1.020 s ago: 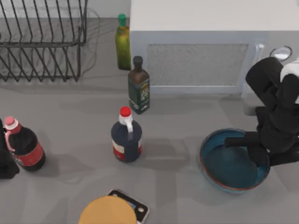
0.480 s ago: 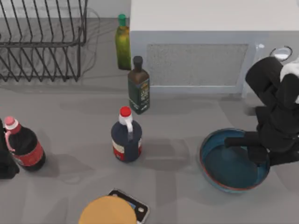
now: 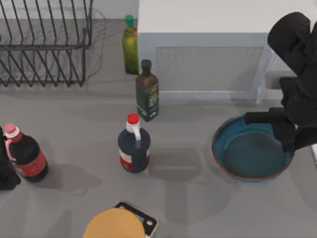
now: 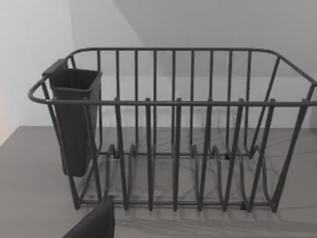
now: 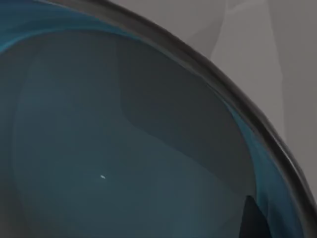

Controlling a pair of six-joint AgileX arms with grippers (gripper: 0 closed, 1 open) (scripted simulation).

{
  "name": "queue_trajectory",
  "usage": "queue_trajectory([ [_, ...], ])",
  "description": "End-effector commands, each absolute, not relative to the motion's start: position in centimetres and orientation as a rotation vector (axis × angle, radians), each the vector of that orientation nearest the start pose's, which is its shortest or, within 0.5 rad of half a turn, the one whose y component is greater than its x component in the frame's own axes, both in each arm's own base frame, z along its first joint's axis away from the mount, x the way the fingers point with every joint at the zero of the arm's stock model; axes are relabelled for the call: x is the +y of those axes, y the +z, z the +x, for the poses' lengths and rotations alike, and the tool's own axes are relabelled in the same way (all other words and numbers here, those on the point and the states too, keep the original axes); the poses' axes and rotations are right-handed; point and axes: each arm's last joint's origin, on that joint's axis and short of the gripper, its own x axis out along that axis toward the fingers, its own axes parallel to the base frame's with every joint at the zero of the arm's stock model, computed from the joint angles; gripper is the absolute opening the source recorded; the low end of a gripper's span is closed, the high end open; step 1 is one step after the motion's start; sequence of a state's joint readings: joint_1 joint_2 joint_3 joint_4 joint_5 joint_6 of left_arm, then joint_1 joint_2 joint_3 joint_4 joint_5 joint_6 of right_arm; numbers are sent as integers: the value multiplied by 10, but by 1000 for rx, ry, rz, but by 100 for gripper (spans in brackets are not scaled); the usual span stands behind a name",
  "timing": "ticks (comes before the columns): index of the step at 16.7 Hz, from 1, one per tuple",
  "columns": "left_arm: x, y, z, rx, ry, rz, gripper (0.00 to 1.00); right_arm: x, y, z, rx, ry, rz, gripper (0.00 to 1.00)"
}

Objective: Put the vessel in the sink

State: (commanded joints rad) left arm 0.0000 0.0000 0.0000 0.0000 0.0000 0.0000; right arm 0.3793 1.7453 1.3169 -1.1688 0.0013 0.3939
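While my left arm [image 3: 6, 173] sits parked at the table's left edge beside the cola bottle [image 3: 25, 156], I cannot tell how its fingers stand; its wrist camera looks at the wire rack [image 4: 173, 134] with a dark cup hung on one end.

Moving right, the rack [image 3: 44, 44] fills the far left corner, a red-capped jug [image 3: 133, 146] stands mid-table, a dark bottle [image 3: 147, 91] and a green bottle [image 3: 130, 44] stand behind it against a white appliance [image 3: 208, 59], and a tan disc [image 3: 115, 224] lies on a small device at the near edge.

At the right, the bowl [image 3: 251, 148] hangs in my right gripper [image 3: 285, 134], which pinches its right rim, one finger inside and one outside. Its shadow falls apart from it on the table, so I judge it lifted. The right wrist camera shows the bowl's teal inside [image 5: 124, 148] and dark rim from close up.

I judge the lift done and the carry in hand. I see no sink, so the next move calls for finding it and keeping the bowl level, since an edge pinch could let it swing.
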Motion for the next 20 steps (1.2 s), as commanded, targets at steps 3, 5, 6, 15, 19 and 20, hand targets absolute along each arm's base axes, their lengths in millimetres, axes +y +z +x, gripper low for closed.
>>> queue_trajectory([
  [3, -1, 160, 106, 0, 0, 0, 100, 118, 256, 288, 1593, -17, 1, 0],
  [5, -1, 160, 106, 0, 0, 0, 100, 116, 275, 284, 1575, -11, 6, 0],
  [6, -1, 160, 106, 0, 0, 0, 100, 115, 279, 283, 1570, -9, 8, 0],
  [15, -1, 160, 106, 0, 0, 0, 100, 88, 257, 296, 1558, -50, 75, 0],
  [19, -1, 160, 106, 0, 0, 0, 100, 15, 216, 312, 1455, -150, 254, 0],
  [20, -1, 160, 106, 0, 0, 0, 100, -6, 205, 313, 1406, -176, 300, 0],
])
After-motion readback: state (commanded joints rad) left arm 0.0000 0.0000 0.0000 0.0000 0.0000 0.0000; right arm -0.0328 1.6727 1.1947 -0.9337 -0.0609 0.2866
